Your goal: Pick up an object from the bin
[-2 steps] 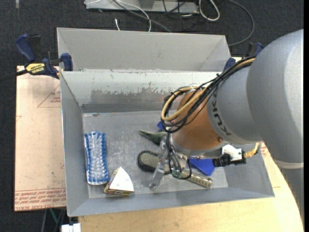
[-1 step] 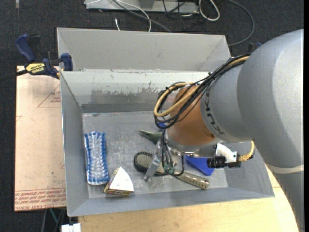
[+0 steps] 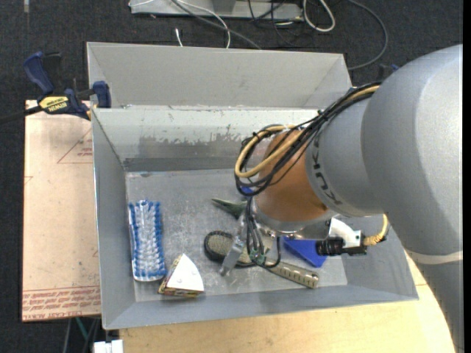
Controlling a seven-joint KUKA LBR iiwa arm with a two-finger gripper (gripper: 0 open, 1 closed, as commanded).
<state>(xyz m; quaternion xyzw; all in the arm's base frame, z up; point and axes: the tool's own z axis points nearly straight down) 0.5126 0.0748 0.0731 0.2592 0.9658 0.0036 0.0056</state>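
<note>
My gripper [image 3: 231, 263] reaches down into the front middle of the bin, under the arm's orange cover. Its tip sits right beside a dark round disc-like thing [image 3: 215, 245], at that thing's right edge. A dark green pointed piece [image 3: 229, 206] lies just behind the gripper. To the right, a tan perforated strip [image 3: 298, 274] lies flat on the floor, with a blue flat thing [image 3: 305, 251] behind it, partly hidden by the arm.
A white and yellow wedge [image 3: 182, 276] lies at the front left, close to the disc. A blue bristled brush [image 3: 146, 240] lies lengthwise along the left wall. The arm covers the bin's right half.
</note>
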